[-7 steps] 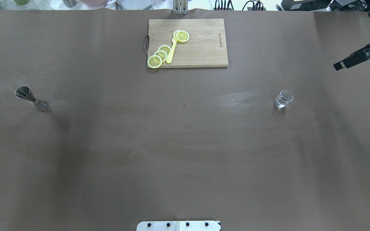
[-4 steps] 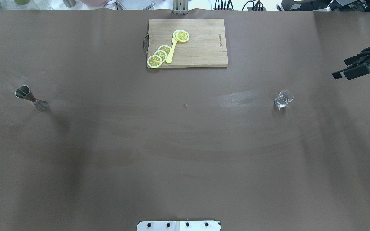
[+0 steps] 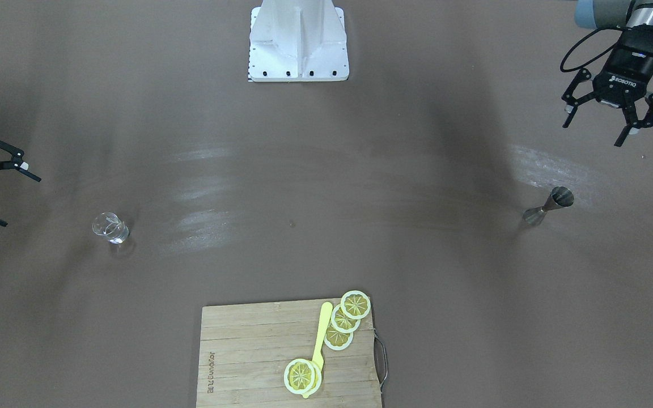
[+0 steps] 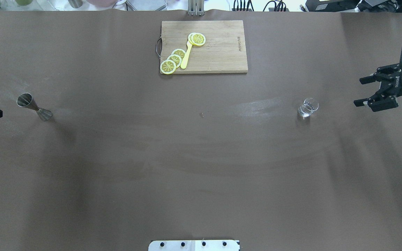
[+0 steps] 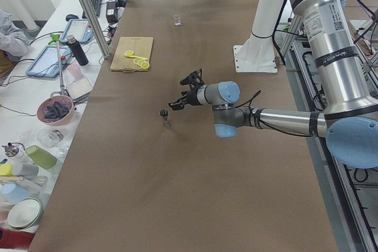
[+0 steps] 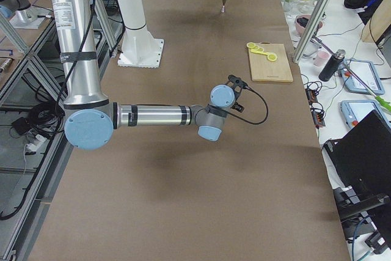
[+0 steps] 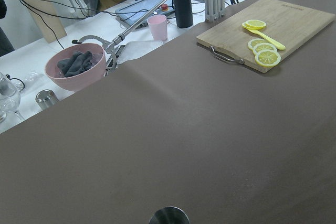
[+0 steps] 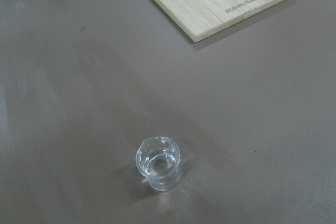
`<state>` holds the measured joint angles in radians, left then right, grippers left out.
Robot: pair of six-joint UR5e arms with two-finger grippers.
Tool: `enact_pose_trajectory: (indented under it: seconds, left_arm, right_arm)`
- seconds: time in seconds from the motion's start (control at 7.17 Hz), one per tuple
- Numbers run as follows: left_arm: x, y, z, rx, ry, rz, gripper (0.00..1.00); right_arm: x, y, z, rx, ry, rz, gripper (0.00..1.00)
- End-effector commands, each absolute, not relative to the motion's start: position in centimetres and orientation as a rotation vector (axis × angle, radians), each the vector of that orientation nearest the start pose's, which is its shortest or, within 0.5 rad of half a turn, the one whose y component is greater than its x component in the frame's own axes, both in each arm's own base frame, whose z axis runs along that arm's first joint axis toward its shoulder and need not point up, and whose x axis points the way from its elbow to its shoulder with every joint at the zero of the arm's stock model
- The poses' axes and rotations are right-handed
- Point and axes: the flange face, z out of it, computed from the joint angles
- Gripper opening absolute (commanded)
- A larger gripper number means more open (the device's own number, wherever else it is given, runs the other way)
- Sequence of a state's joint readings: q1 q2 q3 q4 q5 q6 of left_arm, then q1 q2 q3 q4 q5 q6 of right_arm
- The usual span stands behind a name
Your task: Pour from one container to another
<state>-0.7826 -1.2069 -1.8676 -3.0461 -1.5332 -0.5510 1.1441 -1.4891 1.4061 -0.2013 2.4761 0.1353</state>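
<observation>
The clear glass cup [image 4: 307, 107] stands upright on the brown table's right half, with a little clear liquid in it [image 8: 158, 163]. My right gripper [image 4: 358, 92] hovers open to its right, well apart, jaws facing the cup; the front-facing view shows this gripper [image 3: 20, 202] empty. Far to the left stands the grey hourglass jigger [image 4: 34, 107], also upright [image 3: 547, 206]. My left gripper [image 3: 593, 135] hangs open and empty above the table, off to the jigger's outer side and nearer the robot. Only the jigger's rim [image 7: 168, 215] shows in the left wrist view.
A wooden cutting board [image 4: 218, 48] with lemon slices [image 4: 173, 60] and a yellow utensil [image 4: 186, 55] lies at the far middle. The robot's white base plate [image 4: 194, 245] sits at the near edge. A pink bowl [image 7: 81, 66] and a black bottle [image 7: 182, 1] stand beyond the table's far edge.
The right gripper has swung nearer the robot and turned its spread jaws toward the glass. The left gripper's fingertip entered at the left edge and moved nearer. Cup and jigger have not moved.
</observation>
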Motion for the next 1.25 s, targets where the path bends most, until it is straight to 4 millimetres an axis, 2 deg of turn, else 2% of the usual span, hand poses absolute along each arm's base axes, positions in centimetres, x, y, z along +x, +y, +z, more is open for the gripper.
enact_pose_trajectory:
  seconds: [0.0,0.14,0.42,0.7,0.84,0.98,1.11]
  left_arm:
    - [19.3,-31.3,53.1,1.151,0.883,0.010,0.99]
    - [20.6,-30.1,54.5,1.186,0.858,-0.028,0.99]
    - [21.4,-28.2,57.1,1.207,0.800,-0.036,0.99]
    - [24.3,-25.5,57.2,1.220,0.819,-0.148,0.99]
    - [24.4,-25.4,58.5,1.169,0.872,-0.260,0.99]
    - [24.5,-25.3,59.7,1.155,0.865,-0.277,0.99]
    - [25.5,-25.3,60.2,1.152,0.866,-0.271,0.99]
  right_arm:
    - [-16.7,-47.1,58.0,1.088,-0.999,-0.995,1.00]
    - [-17.2,-47.2,59.6,1.100,-0.966,-1.059,1.00]
    - [-18.8,-50.3,60.2,1.150,-0.918,-1.161,1.00]
    - [-20.5,-53.7,60.3,1.155,-0.903,-1.191,1.00]
    - [-21.3,-54.9,59.4,1.161,-0.905,-1.196,1.00]
    - [-22.8,-55.2,58.7,1.163,-0.918,-1.214,1.00]
    - [-24.4,-55.2,57.7,1.165,-0.939,-1.229,1.00]
